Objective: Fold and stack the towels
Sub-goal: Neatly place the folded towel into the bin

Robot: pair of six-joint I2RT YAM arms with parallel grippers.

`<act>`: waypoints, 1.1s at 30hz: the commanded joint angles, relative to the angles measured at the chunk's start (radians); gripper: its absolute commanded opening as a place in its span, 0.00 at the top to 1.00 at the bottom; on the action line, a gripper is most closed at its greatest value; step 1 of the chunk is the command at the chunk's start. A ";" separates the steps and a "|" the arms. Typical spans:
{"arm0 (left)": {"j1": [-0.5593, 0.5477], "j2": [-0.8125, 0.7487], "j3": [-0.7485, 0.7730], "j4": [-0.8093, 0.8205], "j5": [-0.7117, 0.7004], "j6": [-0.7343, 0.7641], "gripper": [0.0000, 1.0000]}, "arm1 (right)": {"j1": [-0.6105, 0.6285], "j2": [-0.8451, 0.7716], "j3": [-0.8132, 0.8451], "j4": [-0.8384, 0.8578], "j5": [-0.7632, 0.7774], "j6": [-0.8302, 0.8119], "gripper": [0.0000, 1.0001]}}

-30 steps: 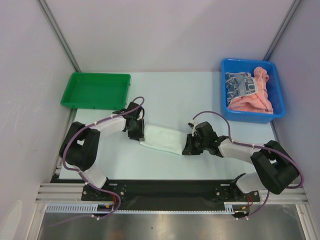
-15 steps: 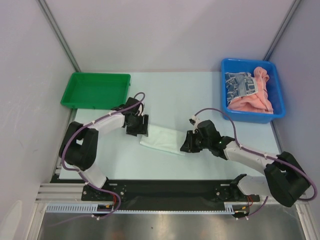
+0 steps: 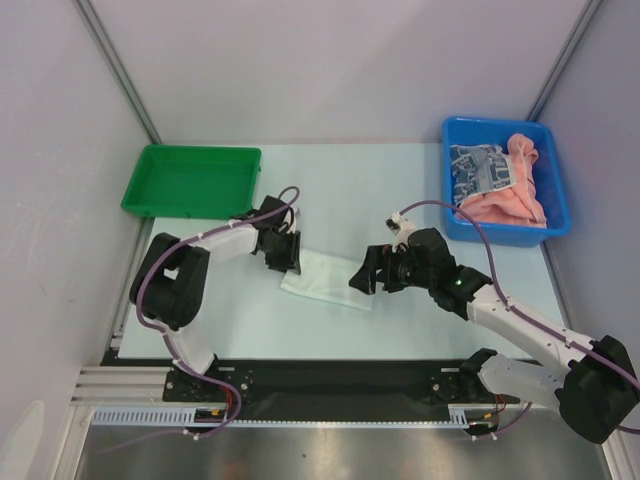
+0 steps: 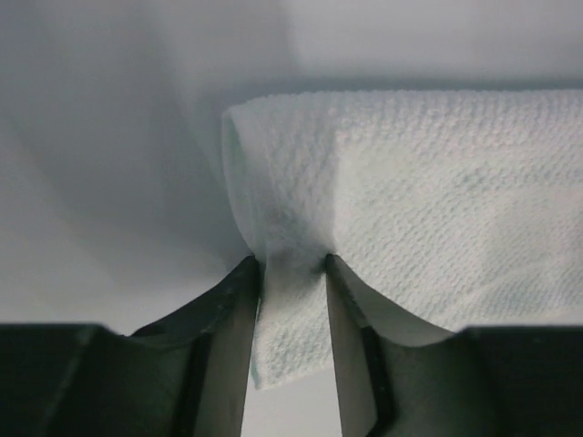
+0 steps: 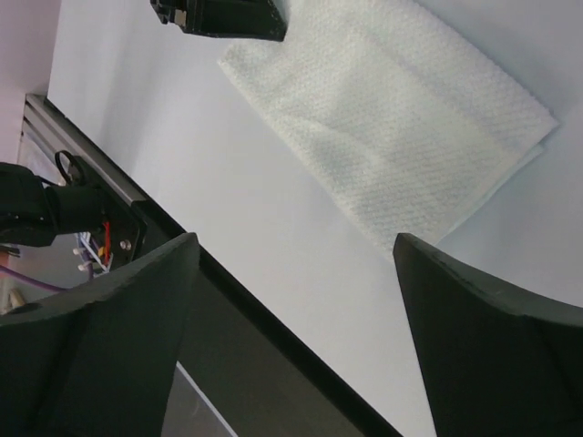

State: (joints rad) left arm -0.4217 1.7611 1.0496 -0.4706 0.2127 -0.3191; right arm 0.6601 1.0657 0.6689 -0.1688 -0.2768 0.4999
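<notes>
On pale table (image 3: 400, 180), frame centre: folded white towel (image 3: 325, 277), left gripper (image 4: 290, 266) clenched on its upper-left edge, right gripper (image 3: 368, 278) released, empty, above lower-right end. Probably at fold's finish; next, to carry into green tray (image 3: 190, 150), upper left, without unfolding.

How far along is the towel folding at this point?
Done: one white towel lies folded on the table. In hand: the left hand pinches its edge; the right hand is open, off the cloth. Left: a patterned towel and a pink towel sit unfolded in the blue bin; nothing stacked in the green tray.
</notes>
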 commanded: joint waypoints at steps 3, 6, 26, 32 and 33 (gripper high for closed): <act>-0.086 0.034 0.006 -0.028 -0.086 -0.050 0.83 | 0.006 -0.061 0.060 -0.026 0.007 0.002 0.00; -0.094 0.034 0.076 -0.101 -0.152 -0.073 1.00 | 0.007 -0.081 0.075 -0.040 0.011 -0.003 0.00; 0.096 0.348 0.900 -0.543 -0.541 0.017 1.00 | -0.004 -0.009 0.187 -0.074 0.042 -0.101 0.00; 0.237 0.466 1.130 -0.545 -0.558 0.115 1.00 | -0.056 0.065 0.213 -0.072 0.031 -0.150 0.00; 0.256 0.486 1.195 -0.551 -0.562 0.118 1.00 | -0.065 0.074 0.215 -0.069 0.028 -0.155 0.00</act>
State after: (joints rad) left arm -0.2253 2.2250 2.0991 -1.0054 -0.3008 -0.2768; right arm 0.6220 1.1133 0.8402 -0.2367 -0.2527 0.3912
